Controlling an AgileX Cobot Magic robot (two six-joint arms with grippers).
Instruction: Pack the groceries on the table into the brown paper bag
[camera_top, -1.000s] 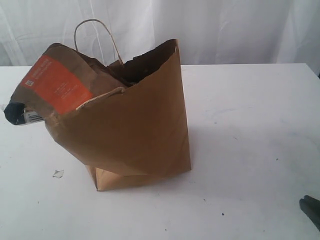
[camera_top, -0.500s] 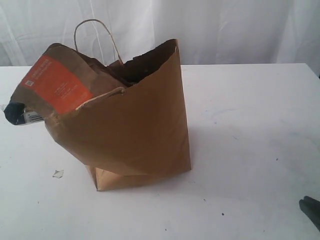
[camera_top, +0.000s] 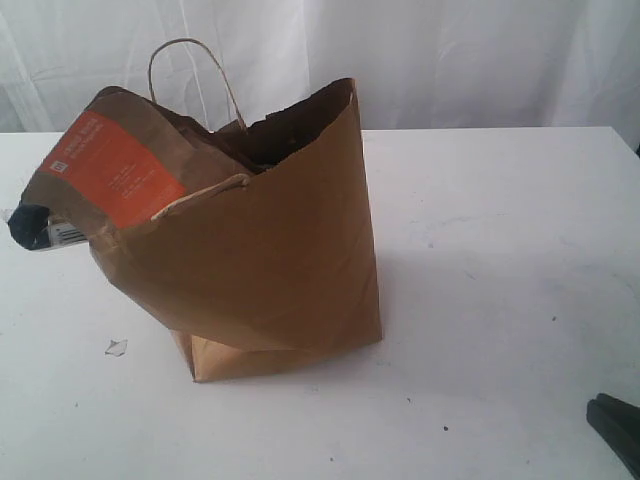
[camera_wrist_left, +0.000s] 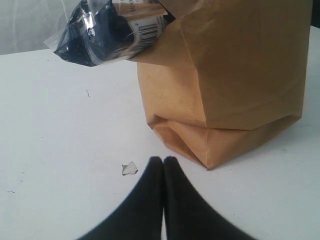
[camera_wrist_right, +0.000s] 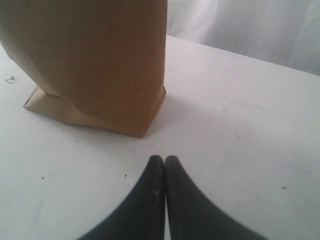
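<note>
At bag (camera_top: 270, 260) mouth | exterior: orange-labelled pouch (camera_top: 120, 170) | left wrist: dark barcoded packet (camera_wrist_left: 95, 30)

Soft even daylight, slightly blurry

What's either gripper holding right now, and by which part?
Nothing. The left gripper and right gripper are both shut empty, apart from the tall creased brown paper bag.

Closed right pincer (camera_wrist_right: 164, 161) well away from brown paper bag (camera_wrist_right: 100, 55)
</note>
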